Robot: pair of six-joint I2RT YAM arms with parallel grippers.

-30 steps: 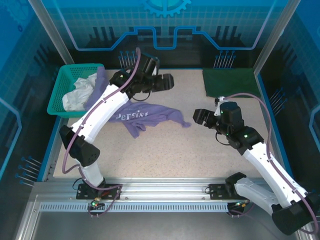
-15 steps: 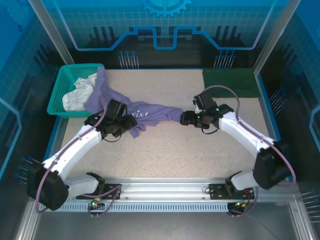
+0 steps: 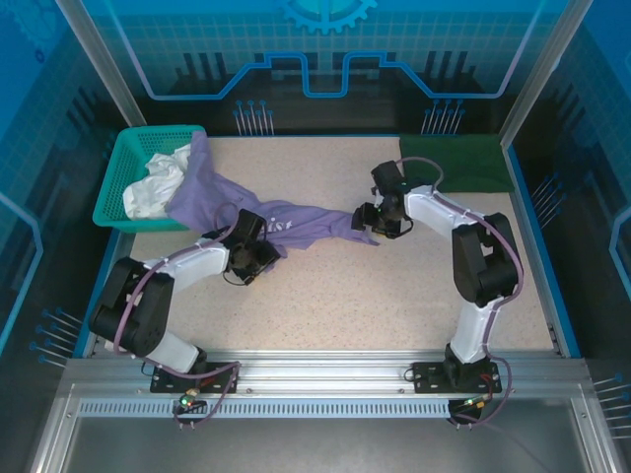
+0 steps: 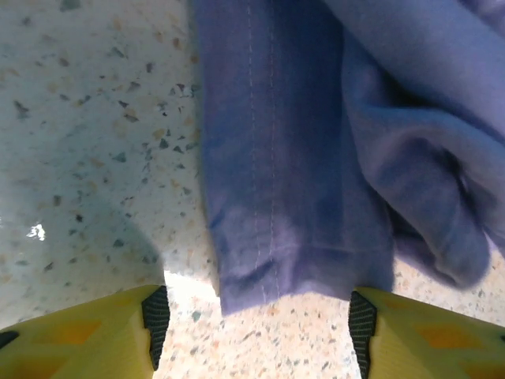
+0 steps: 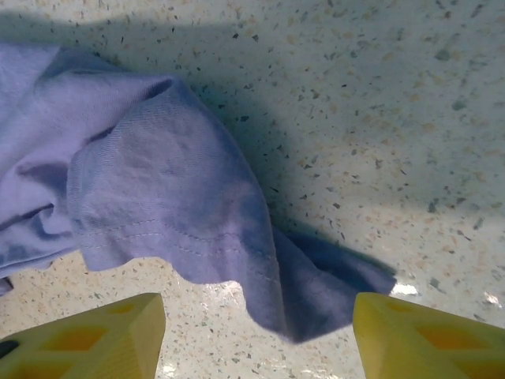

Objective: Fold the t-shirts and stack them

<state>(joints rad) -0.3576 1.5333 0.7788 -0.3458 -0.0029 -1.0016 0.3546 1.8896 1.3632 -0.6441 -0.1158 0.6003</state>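
A lavender-purple t-shirt [image 3: 296, 222] lies crumpled across the table, one end draped over the basket's rim. Down at its near-left end sits my left gripper [image 3: 258, 258], open; its yellow fingers [image 4: 95, 335] straddle a stitched hem [image 4: 268, 268] just ahead of them without touching it. At the shirt's right tip my right gripper [image 3: 370, 222] stands open too, its fingers [image 5: 410, 335] either side of a hemmed corner [image 5: 316, 300] lying on the table. A dark green cloth lies flat at the back right.
A teal mesh basket [image 3: 123, 163] at the back left holds a white cloth [image 3: 153, 187]. The speckled tabletop [image 3: 394, 296] is bare in front of the shirt. Blue enclosure walls ring the table.
Both arms swung in from above the table and dropped to the purple shirt's two ends. Both grippers narrowed somewhat but still stand open. The shirt has hardly shifted.
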